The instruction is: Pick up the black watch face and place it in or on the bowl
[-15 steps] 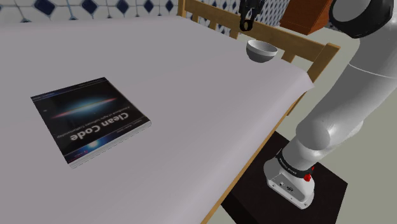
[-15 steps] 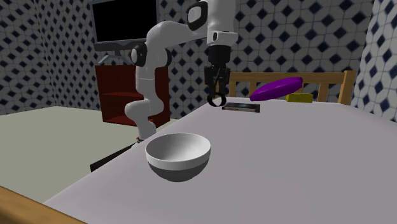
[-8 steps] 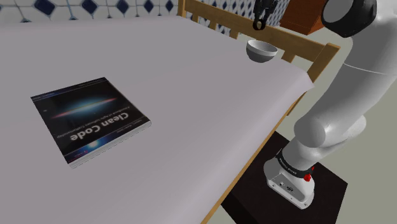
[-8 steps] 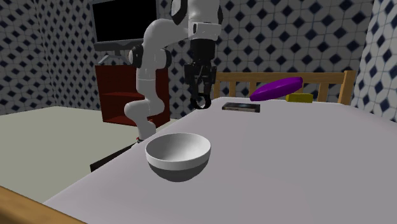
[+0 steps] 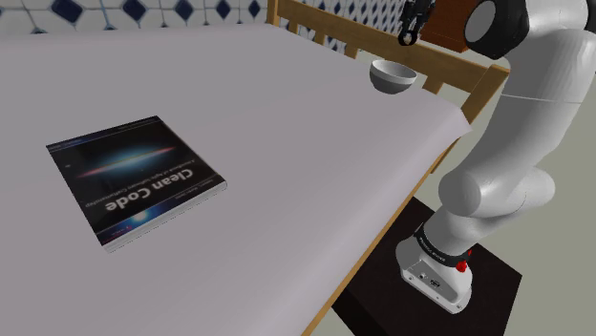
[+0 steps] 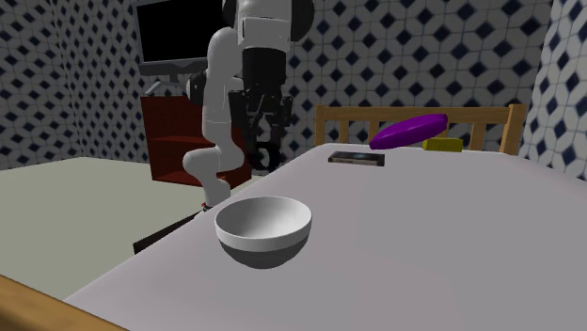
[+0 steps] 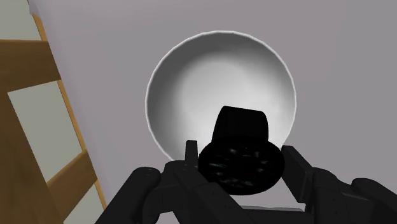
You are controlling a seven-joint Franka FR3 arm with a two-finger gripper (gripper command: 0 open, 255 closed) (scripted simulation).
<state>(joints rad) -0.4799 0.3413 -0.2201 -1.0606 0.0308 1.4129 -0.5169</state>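
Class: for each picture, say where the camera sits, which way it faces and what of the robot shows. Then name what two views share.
Shoulder view: beside the stand, looking down across the table towards the bowl; the arm shows.
Second exterior view: low across the table, facing the arm past the bowl; arm and gripper show.
Wrist view: on the gripper, looking down into the bowl; its fingers clasp the watch.
Shared: both exterior views show the bowl and the book.

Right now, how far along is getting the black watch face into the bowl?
Picked up: the black round watch face is clasped in the black two-finger gripper. In hand: it hangs above the white round bowl, apart from it. Left: lower and release.
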